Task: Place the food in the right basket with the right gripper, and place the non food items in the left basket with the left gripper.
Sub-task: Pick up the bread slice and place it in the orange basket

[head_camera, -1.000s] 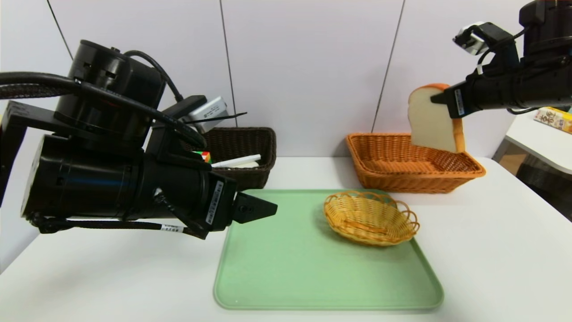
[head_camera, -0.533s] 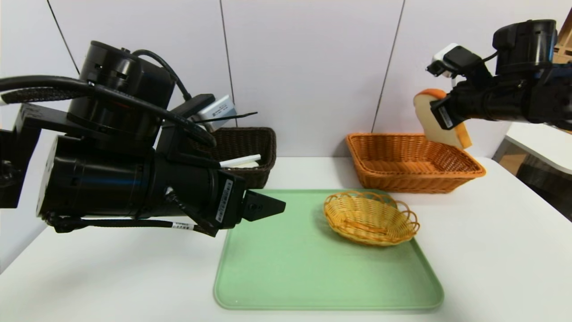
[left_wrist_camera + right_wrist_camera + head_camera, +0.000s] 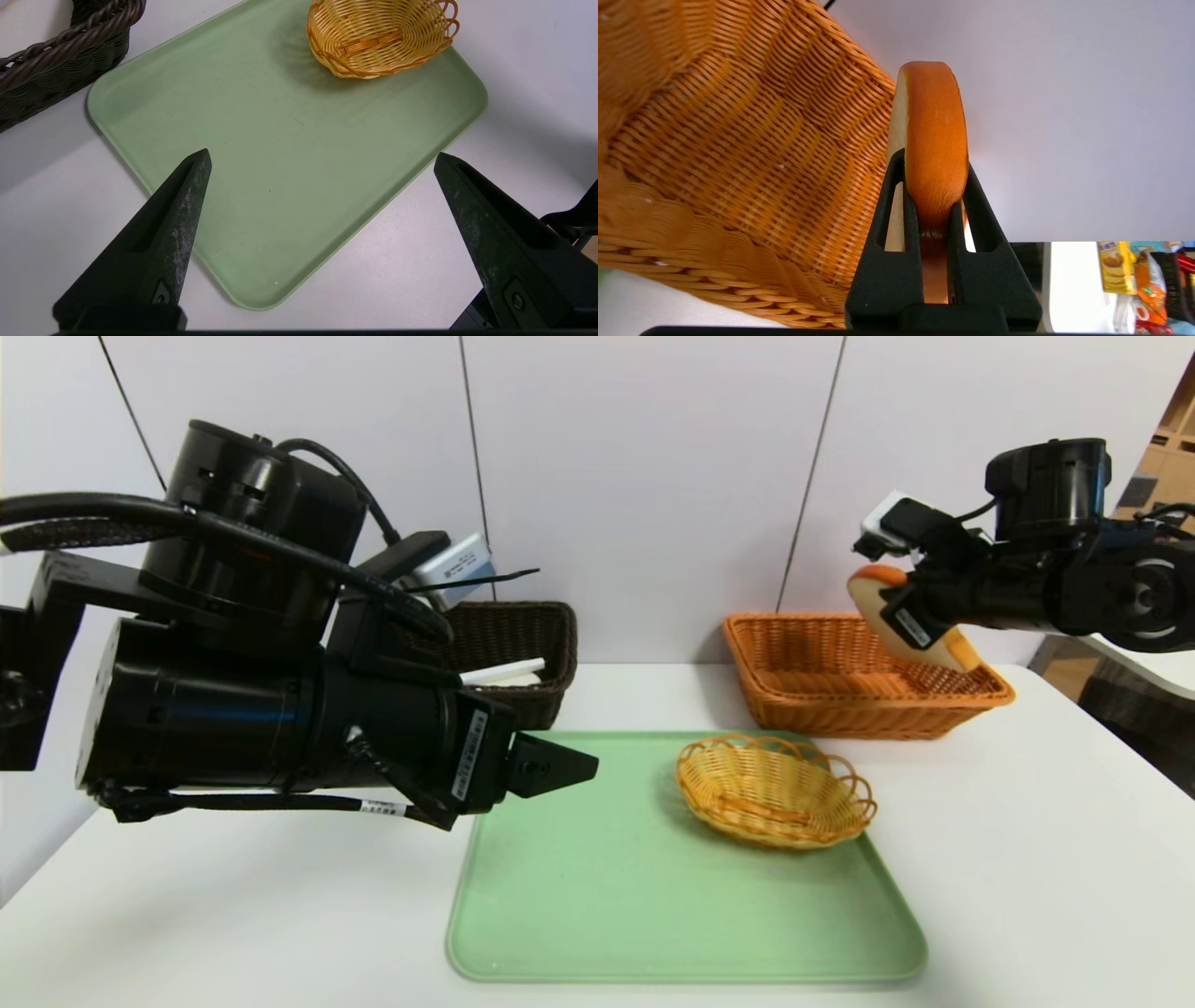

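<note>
Bread slice (image 3: 920,635) clamped in right gripper (image 3: 934,172) above far right corner of orange basket (image 3: 840,705), release pending; left gripper (image 3: 322,161) spread wide, unladen, over green tray (image 3: 653,896); no loose items visible.

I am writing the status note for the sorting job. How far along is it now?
Nearly finished, it seems. Done: the dark basket already holds a white pen-like item and more. In hand: the right end effector grips the bread slice above the orange basket, not yet released. Left: drop the bread. The green tray carries only a small wicker bowl; the left end effector waits open.
</note>
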Controlling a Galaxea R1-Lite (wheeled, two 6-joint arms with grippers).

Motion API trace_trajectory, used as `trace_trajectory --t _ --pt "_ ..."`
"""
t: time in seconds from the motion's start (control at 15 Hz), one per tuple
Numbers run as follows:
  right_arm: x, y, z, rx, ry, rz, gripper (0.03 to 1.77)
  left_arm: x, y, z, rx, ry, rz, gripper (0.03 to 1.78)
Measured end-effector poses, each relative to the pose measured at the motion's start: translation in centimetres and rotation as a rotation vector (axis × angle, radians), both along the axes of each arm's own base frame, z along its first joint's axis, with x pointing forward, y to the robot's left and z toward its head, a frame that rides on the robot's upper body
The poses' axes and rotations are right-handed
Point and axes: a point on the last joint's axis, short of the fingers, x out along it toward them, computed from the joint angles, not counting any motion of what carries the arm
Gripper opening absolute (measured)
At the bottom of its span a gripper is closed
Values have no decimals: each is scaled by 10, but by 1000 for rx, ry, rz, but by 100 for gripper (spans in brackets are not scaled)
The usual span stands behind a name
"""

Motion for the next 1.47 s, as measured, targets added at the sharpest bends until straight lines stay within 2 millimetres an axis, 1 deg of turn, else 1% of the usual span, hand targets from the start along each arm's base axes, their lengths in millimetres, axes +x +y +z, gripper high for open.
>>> trace_trajectory --t 0.27,0.4,0.6,0.87,0.93,1.07,1.2,1.33,1.47 --pt "17 2 -8 -39 -70 -14 19 0 0 0 0 0 0 169" --pt "22 3 -17 -43 -49 -14 19 0 0 0 0 0 -1 169" --pt "27 3 -27 -46 -27 -14 19 0 0 0 0 2 0 169" --pt "31 4 -33 -42 -12 -15 19 1 0 -1 0 3 0 169" --pt "31 4 -33 -40 -10 -17 27 1 0 0 0 2 0 169" --pt "31 4 -34 -40 -10 -17 59 1 0 0 0 2 0 169" --pt "30 6 -33 -38 -11 -11 84 1 0 0 0 3 1 169" --pt "28 8 -32 -37 -5 -4 104 1 0 0 0 2 0 169" --pt "24 9 -27 -22 -12 -3 120 1 0 0 0 2 0 169"
